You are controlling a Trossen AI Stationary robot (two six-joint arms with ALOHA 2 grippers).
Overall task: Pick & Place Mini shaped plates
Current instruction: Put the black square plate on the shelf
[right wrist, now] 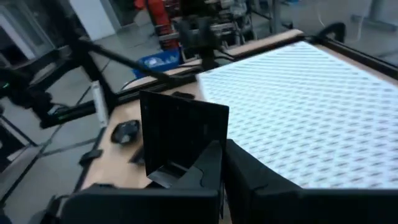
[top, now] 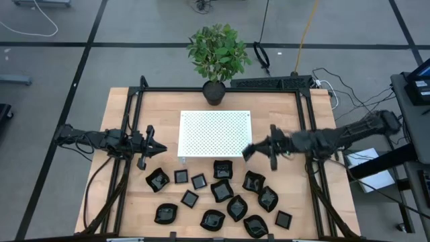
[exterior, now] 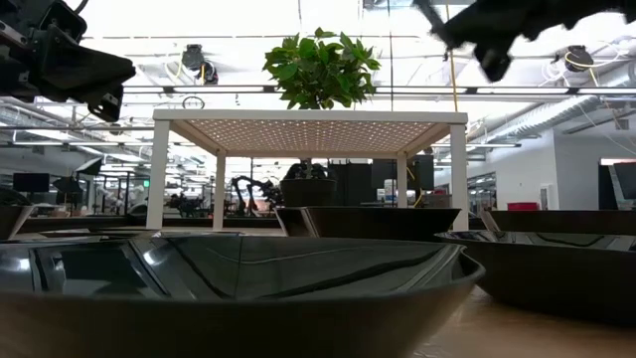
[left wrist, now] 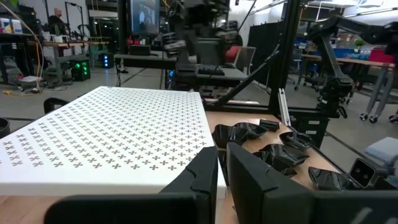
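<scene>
Low view: near mini shaped plate (exterior: 238, 288) fills the foreground, cut by the left and bottom edges, hiding most of the table. Left gripper (exterior: 99, 85) cut at the left edge, right gripper (exterior: 467, 30) blurred and clipped at the top. High view: nearest plate (top: 256, 227) close to the bottom edge. Right wrist view: background blurred, held square plate (right wrist: 180, 140) hides the table behind.

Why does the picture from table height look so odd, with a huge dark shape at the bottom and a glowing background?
In the low view, a mini plate sits right at the lens, looming; bright ceiling lights wash out the room. In the right wrist view, motion blur softens the white platform.
</scene>
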